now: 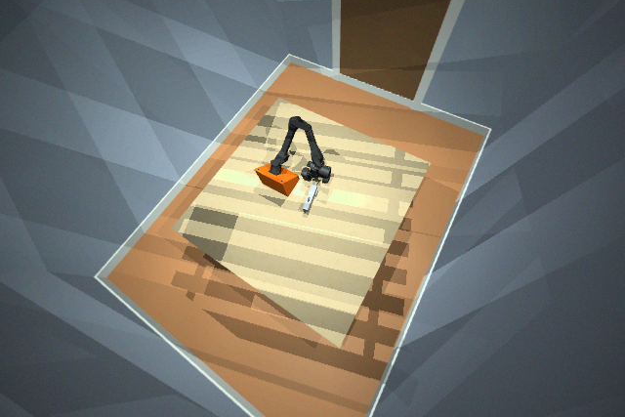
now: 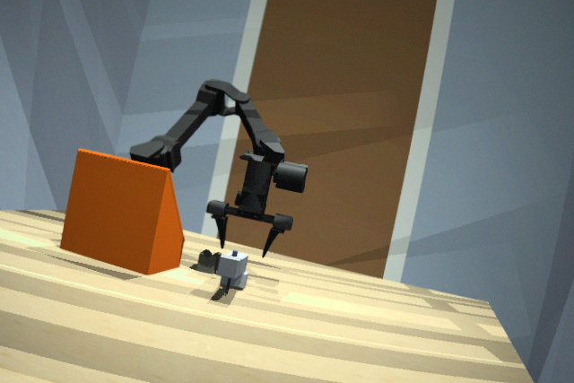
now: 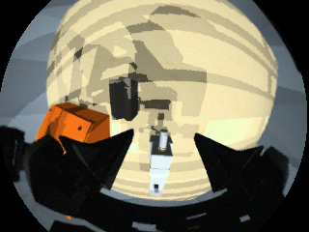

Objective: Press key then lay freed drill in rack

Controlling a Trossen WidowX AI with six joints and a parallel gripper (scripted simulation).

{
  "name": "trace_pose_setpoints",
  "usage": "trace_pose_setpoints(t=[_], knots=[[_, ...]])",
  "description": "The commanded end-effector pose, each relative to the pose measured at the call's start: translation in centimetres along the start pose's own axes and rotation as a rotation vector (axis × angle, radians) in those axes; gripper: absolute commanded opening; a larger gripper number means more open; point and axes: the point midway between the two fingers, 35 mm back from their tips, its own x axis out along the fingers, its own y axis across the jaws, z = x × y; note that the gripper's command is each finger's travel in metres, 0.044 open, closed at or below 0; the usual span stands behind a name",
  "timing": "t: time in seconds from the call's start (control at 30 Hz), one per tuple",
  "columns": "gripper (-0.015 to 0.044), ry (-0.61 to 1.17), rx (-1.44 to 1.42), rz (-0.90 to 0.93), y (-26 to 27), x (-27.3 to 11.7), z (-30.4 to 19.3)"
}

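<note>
My gripper [image 2: 243, 251] [image 3: 165, 134] is wide open and empty. Its fingers stand above the table, just behind and above the pale grey housing [image 1: 311, 195] [image 2: 231, 265] [image 3: 159, 164], which lies lengthwise. In the wrist view the housing's far end is between and below the fingertips. A dark nub [image 2: 235, 253] on top looks like the key. A thin dark rod [image 2: 227, 285] shows low at the near end. A grey cylinder [image 3: 163, 139] shows at the far end. I cannot tell which is the drill. The small dark grey notched block [image 2: 207, 261] [image 3: 124, 100] beside the housing looks like the rack.
An orange wedge-shaped block [image 1: 276, 182] [image 2: 116, 212] [image 3: 79, 123] stands to the left, with the arm's base on it. The rack-like block lies between this wedge and the housing. The wooden table [image 1: 303, 261] [image 2: 324, 342] has striped shadows.
</note>
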Motion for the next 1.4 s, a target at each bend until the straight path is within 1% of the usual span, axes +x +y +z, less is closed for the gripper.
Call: trace_pose_setpoints(t=[0.0,1.0,1.27,1.37], knots=[[0.044,-0.005,-0.008,-0.001,0.0,0.1,0.0],[0.044,-0.006,-0.007,-0.001,0.0,4.7,-1.2],[0.044,-0.006,-0.007,-0.001,0.0,5.0,-1.3],[0.0361,-0.011,-0.019,-0.008,-0.2,4.7,-1.0]])
